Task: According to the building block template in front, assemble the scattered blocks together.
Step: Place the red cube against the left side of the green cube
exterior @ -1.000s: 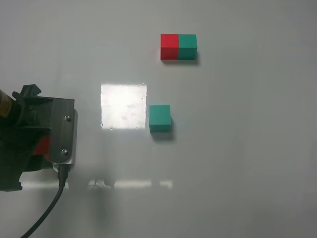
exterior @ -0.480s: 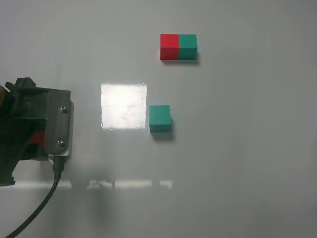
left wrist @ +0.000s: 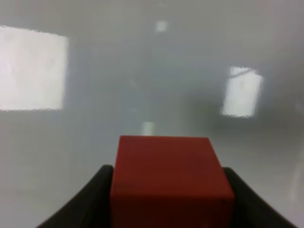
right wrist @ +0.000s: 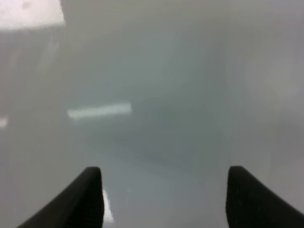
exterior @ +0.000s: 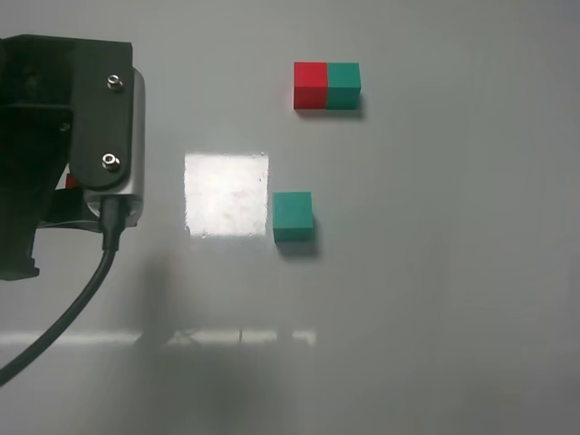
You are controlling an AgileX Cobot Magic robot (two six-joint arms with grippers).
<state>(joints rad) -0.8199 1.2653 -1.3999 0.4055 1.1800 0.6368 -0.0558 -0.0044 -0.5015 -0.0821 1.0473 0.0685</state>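
Observation:
The template [exterior: 327, 85], a red and teal-green joined bar, lies at the back of the white table. The loose teal-green cube [exterior: 293, 216] sits near the middle. My left gripper [left wrist: 167, 190] is shut on the loose red cube [left wrist: 168, 178] and holds it above the table at the left; in the exterior high view only a sliver of red [exterior: 70, 181] shows beside the arm's wrist housing [exterior: 86, 136]. My right gripper [right wrist: 164, 190] is open and empty over bare table; it does not show in the exterior high view.
A bright patch of reflected light [exterior: 227, 194] lies on the table just left of the teal-green cube. The left arm's black cable [exterior: 82, 290] hangs down toward the front left.
My left arm has risen and moved toward the back with the red cube, looming larger in the exterior high view. The teal-green cube and the template have not moved.

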